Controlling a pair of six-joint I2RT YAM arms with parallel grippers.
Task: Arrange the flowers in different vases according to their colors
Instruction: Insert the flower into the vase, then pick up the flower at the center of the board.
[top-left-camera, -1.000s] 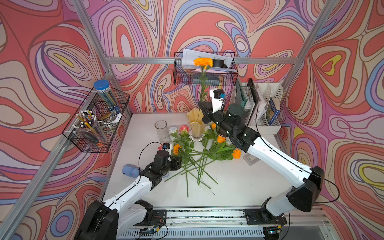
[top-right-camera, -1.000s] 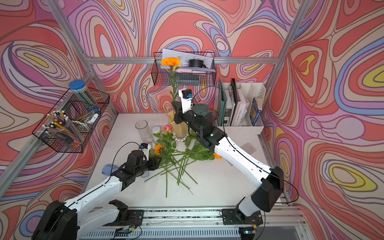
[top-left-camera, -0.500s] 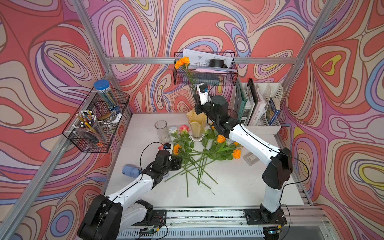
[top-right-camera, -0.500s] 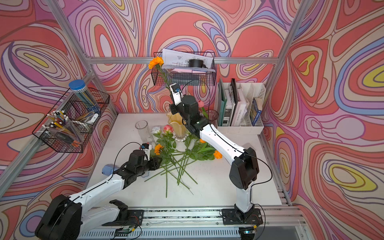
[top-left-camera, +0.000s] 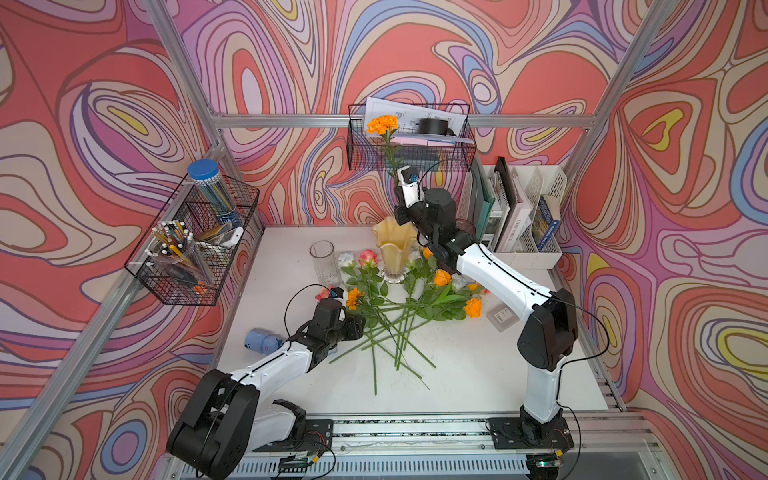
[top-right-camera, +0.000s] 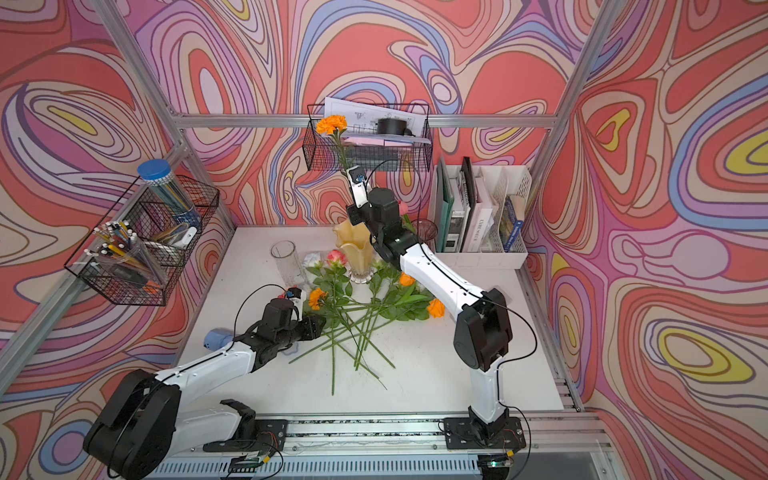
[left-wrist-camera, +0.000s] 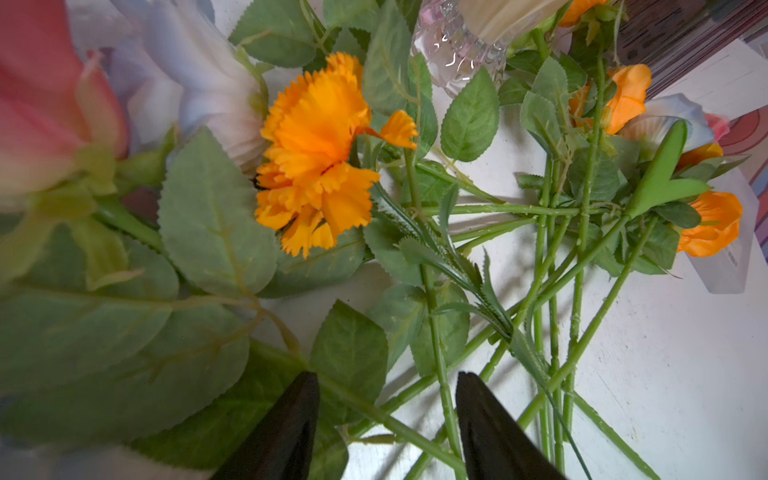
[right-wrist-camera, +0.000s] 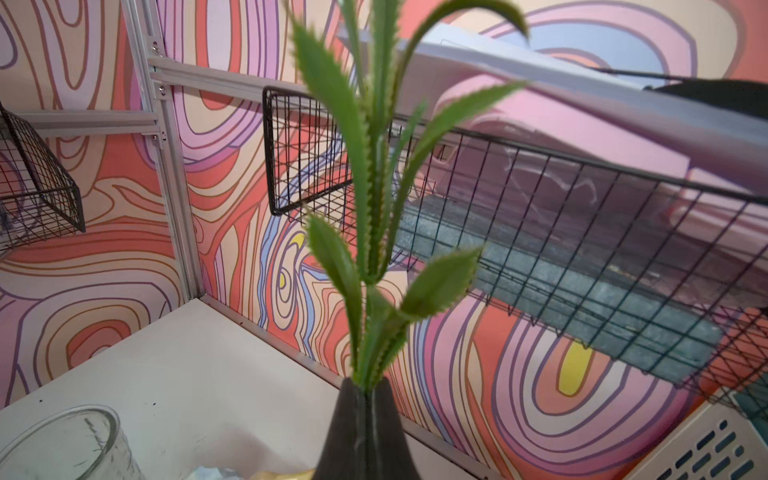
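Observation:
My right gripper (top-left-camera: 394, 175) (top-right-camera: 346, 169) is shut on the green stem (right-wrist-camera: 370, 232) of an orange marigold (top-left-camera: 382, 124), held upright above the yellow ruffled vase (top-left-camera: 392, 245) (top-right-camera: 353, 247). In the right wrist view its closed jaws (right-wrist-camera: 368, 384) pinch the leafy stem. The clear cylinder vase (top-left-camera: 323, 262) (right-wrist-camera: 62, 444) stands empty to the left. The dark purple vase (top-right-camera: 424, 230) is half hidden behind the right arm. Orange, pink and white flowers (top-left-camera: 395, 299) lie heaped mid-table. My left gripper (top-left-camera: 357, 326) (left-wrist-camera: 386, 399) is open low over their stems; some pass between its fingers.
A wire basket (top-left-camera: 409, 141) with papers hangs on the back wall just behind the raised marigold. Another basket (top-left-camera: 195, 245) with pens and a blue-lidded tube hangs on the left. A white file rack (top-left-camera: 523, 216) stands back right. A blue object (top-left-camera: 262, 341) and a small card (top-left-camera: 503, 318) lie on the table.
The right arm swung the marigold left, then slightly back right, staying above the yellow vase; its elbow rose upright. The left arm has lowered its gripper slightly.

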